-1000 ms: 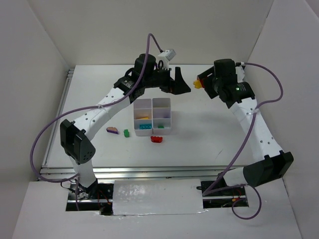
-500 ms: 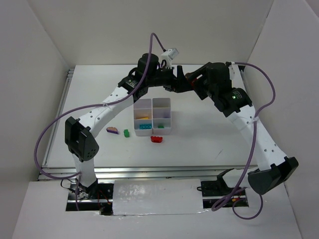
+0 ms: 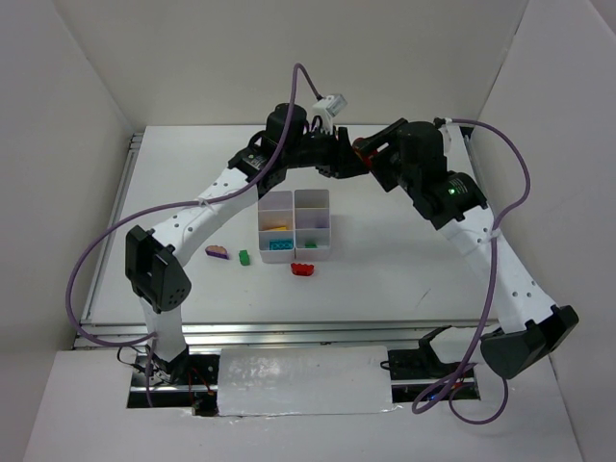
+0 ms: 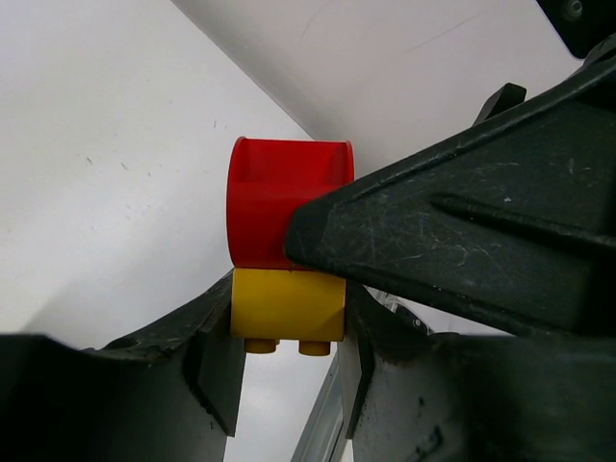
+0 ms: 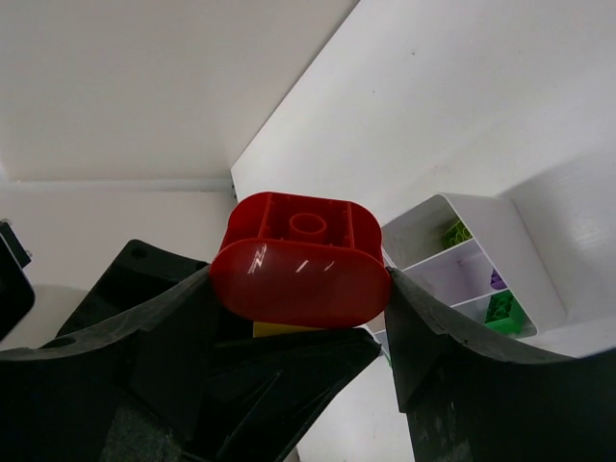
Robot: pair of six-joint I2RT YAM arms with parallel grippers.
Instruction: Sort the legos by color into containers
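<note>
Our left hand [image 4: 289,358] pinches the yellow brick [image 4: 287,306], and our right hand [image 5: 298,284] clamps the red brick [image 5: 296,258] stacked on it. We hold the pair in the air just behind the containers [image 3: 295,213]. On the white tabletop [image 3: 404,260], in front of the containers, lies a red lego [image 3: 303,269], and to their left lie a green lego [image 3: 244,257] and a purplish lego [image 3: 218,252]. White walls [image 3: 192,58] close us in.

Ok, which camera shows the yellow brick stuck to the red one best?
Left wrist: the yellow brick shows whole, clamped in the left gripper, below the red brick. Right wrist shows only a yellow sliver; from the top it is hidden.
</note>
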